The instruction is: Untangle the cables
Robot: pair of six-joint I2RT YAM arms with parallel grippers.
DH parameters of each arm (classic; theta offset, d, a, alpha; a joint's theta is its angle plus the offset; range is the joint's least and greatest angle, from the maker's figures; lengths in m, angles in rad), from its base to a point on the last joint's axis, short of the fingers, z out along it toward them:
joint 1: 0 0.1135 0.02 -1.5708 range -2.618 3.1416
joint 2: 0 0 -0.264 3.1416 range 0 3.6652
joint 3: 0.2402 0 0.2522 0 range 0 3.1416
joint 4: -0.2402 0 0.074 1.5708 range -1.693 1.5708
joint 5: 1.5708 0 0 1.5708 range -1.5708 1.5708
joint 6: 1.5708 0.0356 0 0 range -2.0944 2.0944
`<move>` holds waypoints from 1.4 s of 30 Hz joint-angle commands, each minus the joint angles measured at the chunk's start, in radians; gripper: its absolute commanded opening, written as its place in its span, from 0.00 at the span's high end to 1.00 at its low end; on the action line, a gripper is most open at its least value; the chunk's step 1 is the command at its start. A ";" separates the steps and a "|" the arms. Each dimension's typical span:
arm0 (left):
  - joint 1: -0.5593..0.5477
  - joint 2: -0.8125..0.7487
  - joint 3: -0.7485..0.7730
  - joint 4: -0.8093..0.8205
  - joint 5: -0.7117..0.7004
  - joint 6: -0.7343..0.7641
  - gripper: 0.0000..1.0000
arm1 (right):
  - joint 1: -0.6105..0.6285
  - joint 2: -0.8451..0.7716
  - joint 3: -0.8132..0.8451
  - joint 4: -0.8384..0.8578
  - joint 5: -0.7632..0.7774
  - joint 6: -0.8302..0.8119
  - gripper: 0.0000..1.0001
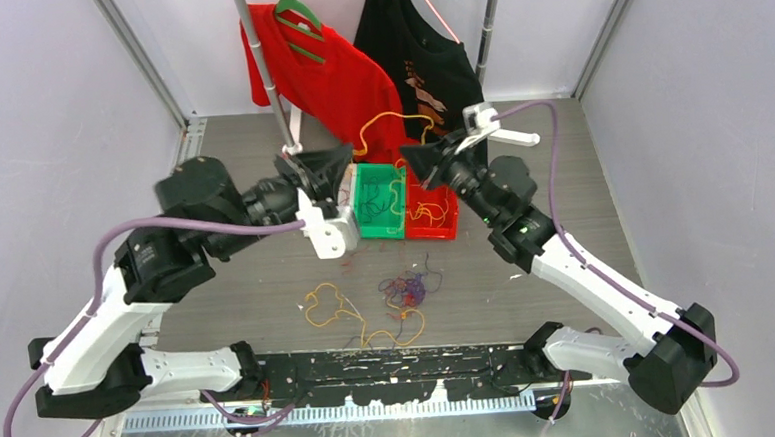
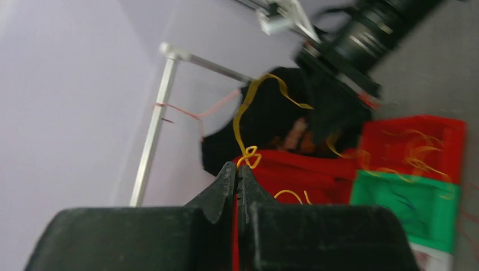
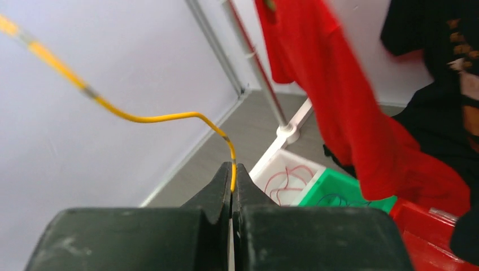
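Pinched one yellow cable (image 3: 147,118) in the fully closed tips of left gripper (image 2: 237,169) and right gripper (image 3: 232,169), arched slack between them; probably needed a slow, level pull apart, clear of the green bin (image 1: 379,231) beneath the jaws.

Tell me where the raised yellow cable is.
Top view: thin yellow cable arcs between left gripper and right gripper, above the green plastic bin.
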 commanded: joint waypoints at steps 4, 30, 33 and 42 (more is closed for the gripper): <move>-0.003 -0.130 -0.320 -0.146 0.009 -0.221 1.00 | -0.139 -0.059 0.092 0.127 -0.089 0.351 0.99; 0.188 0.124 0.066 -0.173 0.231 -1.071 0.01 | -0.113 0.026 0.350 -0.380 -0.100 0.174 0.99; 0.188 0.164 0.067 -0.145 0.222 -1.071 0.01 | -0.033 0.080 0.464 -0.582 0.029 0.045 0.99; 0.200 0.065 -0.218 0.056 0.117 -0.954 0.04 | -0.012 0.147 0.554 -0.727 0.002 0.058 0.99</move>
